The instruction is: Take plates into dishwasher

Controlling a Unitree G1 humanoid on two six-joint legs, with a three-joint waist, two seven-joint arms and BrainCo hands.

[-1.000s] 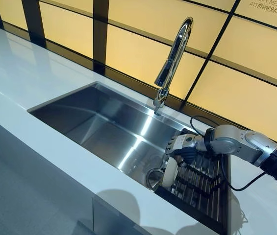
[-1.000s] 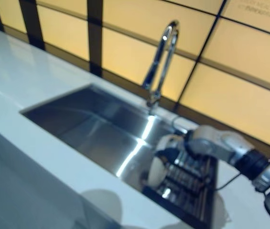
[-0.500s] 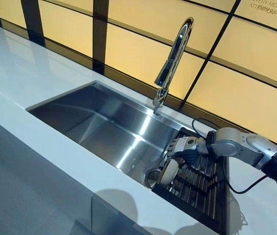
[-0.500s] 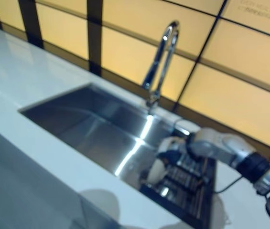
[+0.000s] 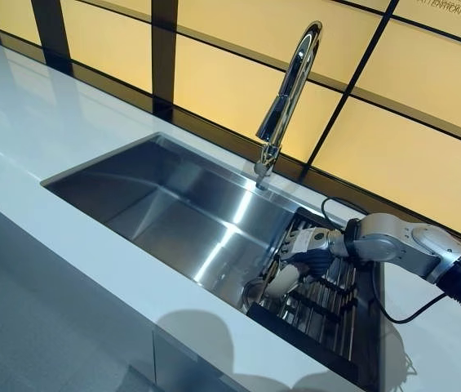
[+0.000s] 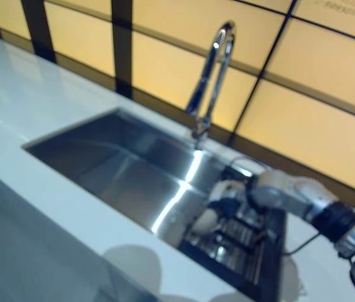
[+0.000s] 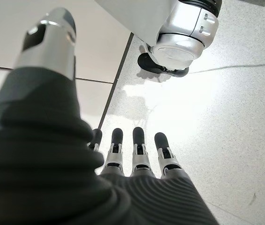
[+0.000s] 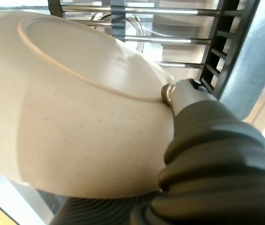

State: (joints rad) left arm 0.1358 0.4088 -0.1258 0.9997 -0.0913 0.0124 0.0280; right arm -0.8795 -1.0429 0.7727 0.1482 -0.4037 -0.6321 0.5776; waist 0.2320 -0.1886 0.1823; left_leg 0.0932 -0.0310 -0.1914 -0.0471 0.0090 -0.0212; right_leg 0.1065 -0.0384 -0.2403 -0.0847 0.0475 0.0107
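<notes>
Currently the right robot hand (image 5: 308,247) is closed on a cream plate (image 8: 76,108), with the thumb (image 8: 179,93) pressed against the plate's underside near its raised foot ring; the fingers on the far side are hidden behind the plate. The plate (image 5: 283,280) is held at the near-left corner of the black drying rack (image 5: 328,314), which sits over the right end of the stainless sink (image 5: 173,212), below and to the right of the chrome faucet (image 5: 289,90). The plate appears tilted, its lower edge close to the rack bars; whether it touches them cannot be determined. The left robot hand (image 7: 137,154) hangs idle over the floor with fingers straight and relaxed, holding nothing. No dishwasher is visible in any view. Risk assessment: the grip rests mainly on a thumb pinch across a smooth glazed surface, so the plate could slip and drop into the sink or onto the rack. A lift that is not clear of the bars could catch the rim and twist the plate out of the hold. The white desk (image 5: 42,114) edge lies close to the likely withdrawal path.
</notes>
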